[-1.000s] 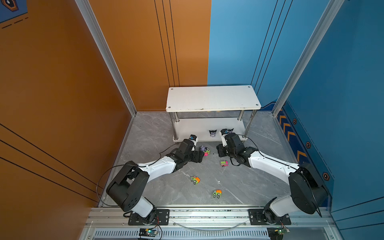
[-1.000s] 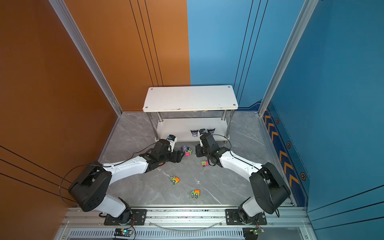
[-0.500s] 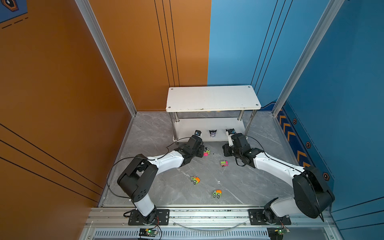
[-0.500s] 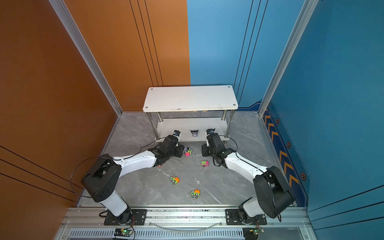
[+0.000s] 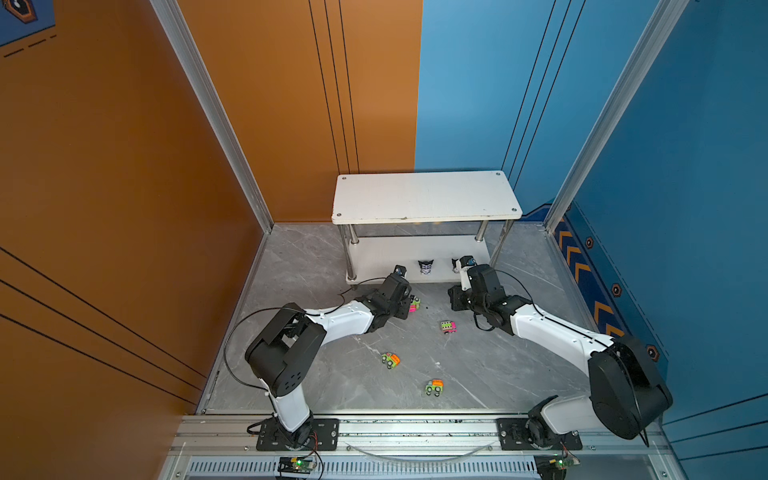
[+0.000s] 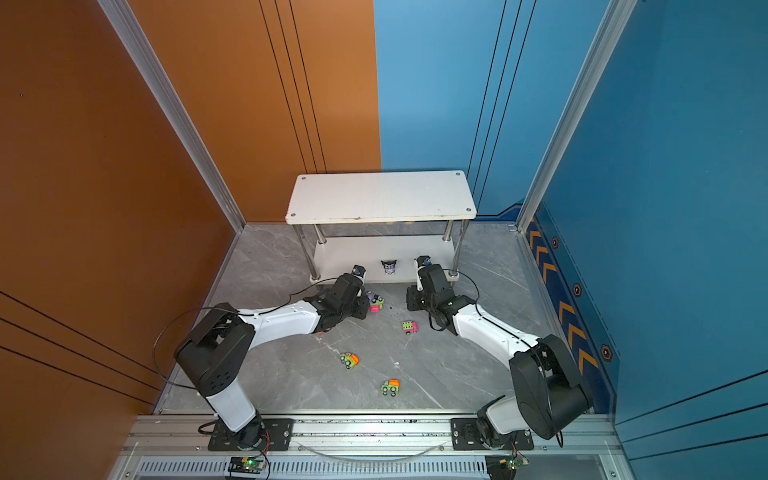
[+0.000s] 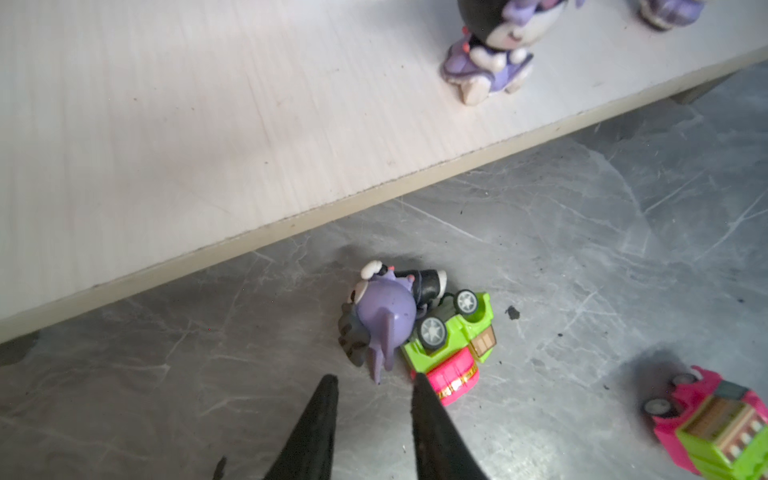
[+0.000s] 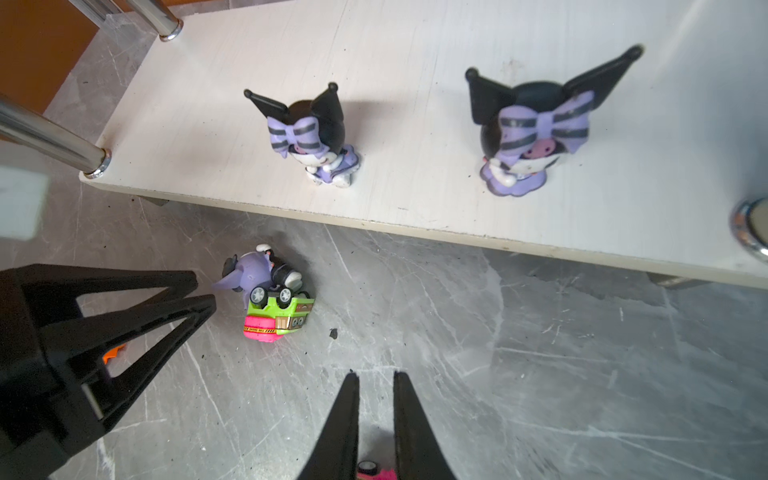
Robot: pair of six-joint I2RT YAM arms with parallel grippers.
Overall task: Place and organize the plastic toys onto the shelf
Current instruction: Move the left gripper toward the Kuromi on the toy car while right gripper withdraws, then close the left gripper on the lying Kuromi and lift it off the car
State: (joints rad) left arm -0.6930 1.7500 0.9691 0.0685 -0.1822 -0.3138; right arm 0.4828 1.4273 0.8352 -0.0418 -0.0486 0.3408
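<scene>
Figurines (image 8: 316, 137) x3, 2 on shelf (image 8: 187, 124), 1 w/ 4 cars (image 5: 390, 360) on floor (image 5: 478, 365)

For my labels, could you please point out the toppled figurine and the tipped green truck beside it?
toppled figurine (image 7: 384, 309), left wrist view, purple body.
tipped green truck (image 7: 461, 332), left wrist view, green body.

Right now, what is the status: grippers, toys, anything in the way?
Empty, slightly open: left gripper, right gripper. Two figurines on shelf; fallen figurine on floor. Tipped green car lies against it.
</scene>
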